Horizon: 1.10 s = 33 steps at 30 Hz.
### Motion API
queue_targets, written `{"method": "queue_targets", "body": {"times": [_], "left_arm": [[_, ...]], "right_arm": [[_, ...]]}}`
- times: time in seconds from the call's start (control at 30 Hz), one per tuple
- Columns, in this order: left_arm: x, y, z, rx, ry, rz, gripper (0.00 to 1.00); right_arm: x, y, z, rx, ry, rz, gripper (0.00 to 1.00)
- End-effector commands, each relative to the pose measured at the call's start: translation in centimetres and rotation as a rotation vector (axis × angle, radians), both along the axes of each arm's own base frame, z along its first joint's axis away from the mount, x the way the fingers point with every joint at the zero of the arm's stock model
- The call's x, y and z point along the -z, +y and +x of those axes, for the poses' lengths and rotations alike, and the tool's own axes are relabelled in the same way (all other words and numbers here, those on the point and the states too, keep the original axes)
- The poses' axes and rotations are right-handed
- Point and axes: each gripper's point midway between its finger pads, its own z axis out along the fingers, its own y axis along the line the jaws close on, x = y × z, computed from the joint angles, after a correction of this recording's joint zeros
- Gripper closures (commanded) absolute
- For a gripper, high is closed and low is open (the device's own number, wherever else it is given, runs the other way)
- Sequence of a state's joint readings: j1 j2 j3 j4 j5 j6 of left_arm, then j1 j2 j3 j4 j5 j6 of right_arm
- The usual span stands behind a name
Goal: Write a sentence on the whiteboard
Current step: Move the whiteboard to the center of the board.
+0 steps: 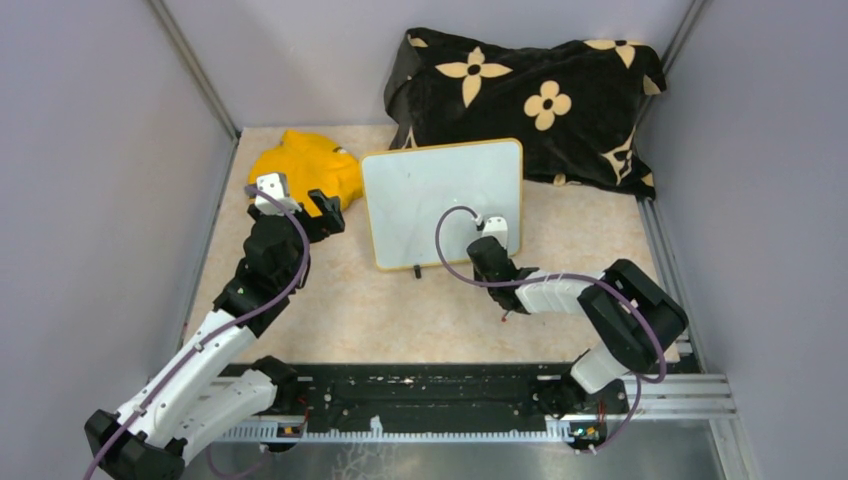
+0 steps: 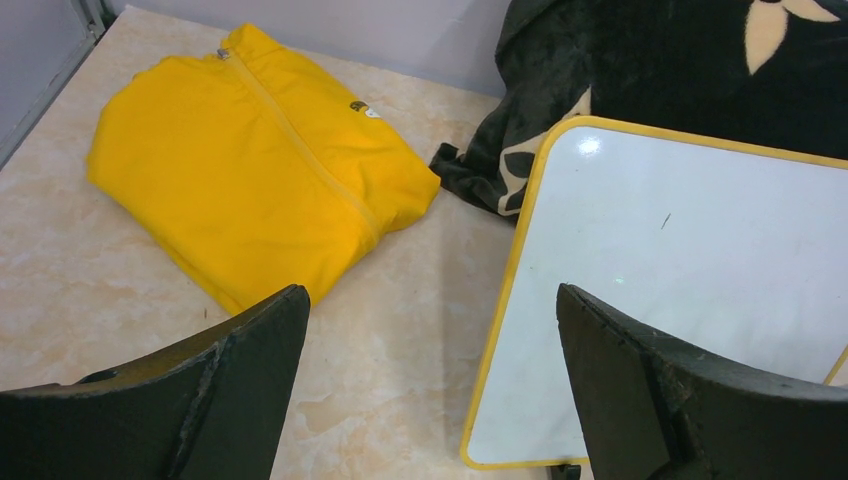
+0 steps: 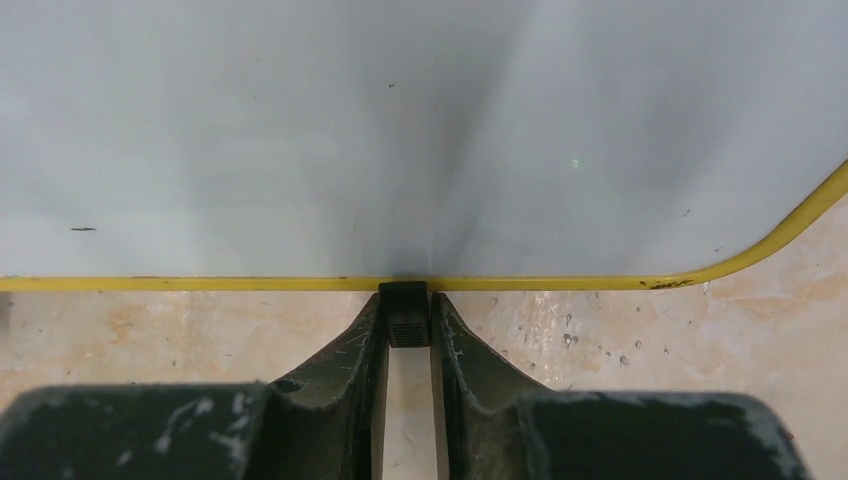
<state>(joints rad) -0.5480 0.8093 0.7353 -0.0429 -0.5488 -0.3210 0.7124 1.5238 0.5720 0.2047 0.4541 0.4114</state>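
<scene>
Whiteboard (image 1: 440, 200) is sitting in the middle of the beige marbled table (image 1: 400, 320), its far right corner touching or overlapping the edge of the black blanket (image 1: 530, 95) with tan flower shapes. From these views I can tell it is leaning back, not lying flat. Its yellow rim is running all the way around, and its white face is showing only a few tiny dark specks.

The right gripper (image 1: 492, 240) is reaching to the near edge of the whiteboard (image 3: 400, 150), close to the near right corner. In the right wrist view, the right gripper (image 3: 406, 305) is clamping its 2 fingers (image 3: 365, 345) on a small black clip foot (image 3: 405, 322) fixed to the rim. A second clip foot (image 1: 417, 270) is sticking out further left along the same edge.

The left gripper (image 1: 325, 210) is hanging over the table just left of the whiteboard (image 2: 690, 280), beside a folded yellow zip jacket (image 1: 305, 165). In the left wrist view, the left gripper (image 2: 430, 300) is spread wide and holding nothing, with the jacket (image 2: 250, 160) ahead on the left and the blanket (image 2: 650, 60) behind.
</scene>
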Motion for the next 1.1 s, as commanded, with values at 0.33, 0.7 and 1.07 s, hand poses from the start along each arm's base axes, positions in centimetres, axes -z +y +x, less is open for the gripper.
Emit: {"method": "queue_targets", "body": {"times": [0.33,0.7,1.07], "left_arm": [[-0.6,-0.7,0.0,0.03,-0.026,-0.029,0.01],[-0.5,-0.8,0.0,0.035,-0.022,-0.025,0.01],[-0.2,-2.1,0.2,0.097,-0.01,-0.025,0.01]], "right_arm": [[-0.5,-1.3,-3.2,-0.034,0.0,0.046,0.91],[-4.5,-0.3,-3.5,-0.05,-0.04,0.132,0.63],[-11.4,-1.7,-4.6,-0.013,-0.124,0.213,0.47]]}}
